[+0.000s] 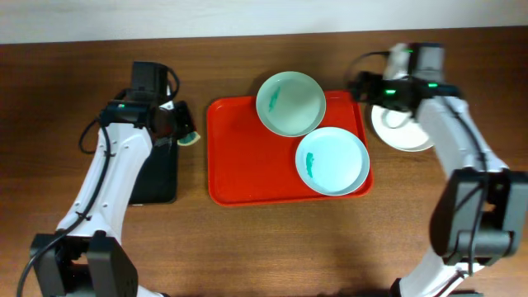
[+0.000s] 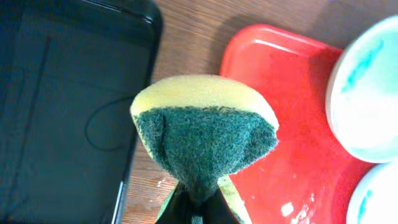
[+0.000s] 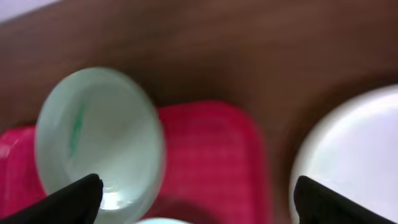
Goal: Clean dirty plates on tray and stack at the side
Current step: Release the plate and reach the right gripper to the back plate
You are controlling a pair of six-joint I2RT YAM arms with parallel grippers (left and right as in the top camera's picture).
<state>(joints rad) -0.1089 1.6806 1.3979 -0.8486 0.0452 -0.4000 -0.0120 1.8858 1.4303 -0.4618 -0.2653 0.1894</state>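
The red tray (image 1: pixel 239 157) holds two plates. A pale mint plate (image 1: pixel 290 102) with a teal smear lies at its back edge, and a light blue plate (image 1: pixel 332 160) with a teal smear lies at its front right. A clean white plate (image 1: pixel 402 130) lies on the table right of the tray, partly under the right arm. My left gripper (image 1: pixel 186 132) is shut on a yellow-and-green sponge (image 2: pixel 205 134) left of the tray. My right gripper (image 1: pixel 363 87) is open and empty over the tray's back right corner, between the mint plate (image 3: pixel 99 140) and the white plate (image 3: pixel 348 155).
A narrow black tray (image 1: pixel 155 175) lies left of the red tray, under the left arm; it also shows in the left wrist view (image 2: pixel 62 106). A pale wall edge runs along the back of the wooden table.
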